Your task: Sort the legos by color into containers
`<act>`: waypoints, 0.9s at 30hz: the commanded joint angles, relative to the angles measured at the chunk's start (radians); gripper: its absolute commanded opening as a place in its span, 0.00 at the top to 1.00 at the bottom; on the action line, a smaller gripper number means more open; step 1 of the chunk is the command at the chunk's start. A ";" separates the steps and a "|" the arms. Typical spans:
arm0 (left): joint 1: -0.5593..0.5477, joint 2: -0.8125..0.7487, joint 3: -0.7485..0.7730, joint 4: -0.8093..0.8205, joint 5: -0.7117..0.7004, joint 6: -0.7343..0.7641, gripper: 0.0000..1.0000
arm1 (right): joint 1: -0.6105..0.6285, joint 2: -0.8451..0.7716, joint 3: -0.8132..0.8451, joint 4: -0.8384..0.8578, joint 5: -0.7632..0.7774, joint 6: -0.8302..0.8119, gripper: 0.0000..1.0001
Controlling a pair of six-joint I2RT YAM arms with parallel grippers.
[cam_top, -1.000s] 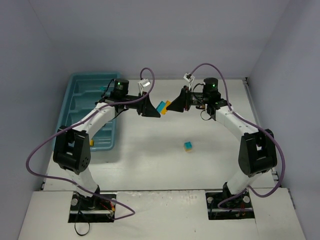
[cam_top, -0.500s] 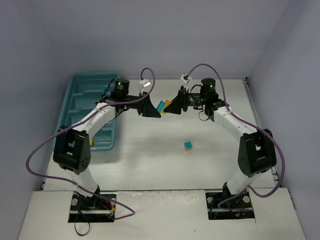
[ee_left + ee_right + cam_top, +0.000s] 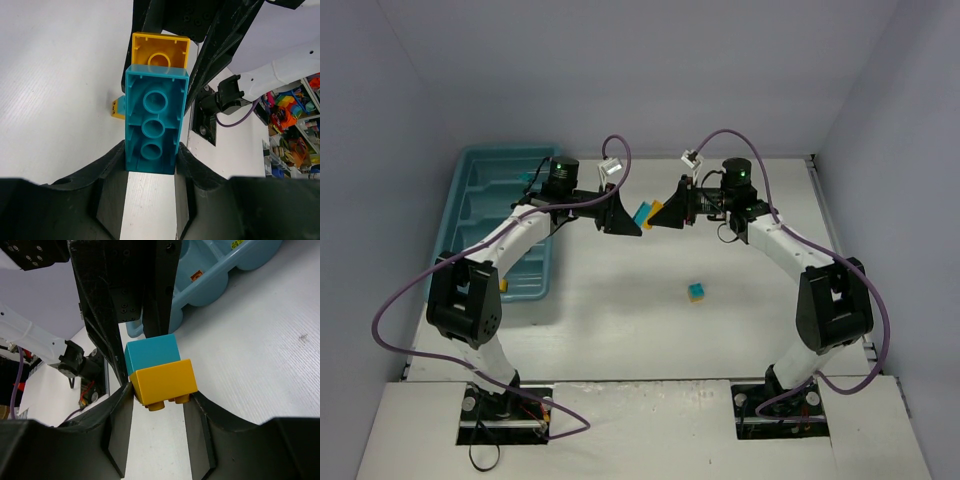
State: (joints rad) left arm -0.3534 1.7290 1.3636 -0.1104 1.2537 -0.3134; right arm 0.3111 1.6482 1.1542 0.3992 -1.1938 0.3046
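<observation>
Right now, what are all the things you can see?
tray: one, teal-blue, back left of the table
cyan brick: one, cyan, held up above the table, its end against the orange brick
orange brick: one, orange, held up beside it
loose piece: one, cyan and yellow, alone on the table
table: one, white, under everything
cables: two, purple, looping along the arms
arms: two, white and black, near edge
left fingers: black, shut on the cyan brick
right fingers: black, shut on the orange brick
</observation>
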 commanded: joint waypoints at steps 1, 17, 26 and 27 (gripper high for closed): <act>-0.007 -0.063 0.057 0.074 -0.005 -0.018 0.94 | 0.023 -0.024 -0.011 0.076 -0.052 -0.042 1.00; 0.108 -0.118 0.069 0.077 -0.006 -0.033 0.96 | 0.000 0.019 -0.096 0.066 -0.050 -0.121 1.00; 0.280 -0.002 0.300 -0.230 -0.900 0.097 0.96 | 0.000 -0.008 -0.071 -0.016 0.023 -0.153 1.00; 0.284 0.023 0.358 -0.245 -1.060 0.112 0.96 | -0.001 -0.014 -0.073 -0.017 0.028 -0.153 1.00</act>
State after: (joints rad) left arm -0.0895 1.7187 1.5917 -0.2848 0.6708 -0.2790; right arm 0.3138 1.6897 1.0355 0.3626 -1.1740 0.1768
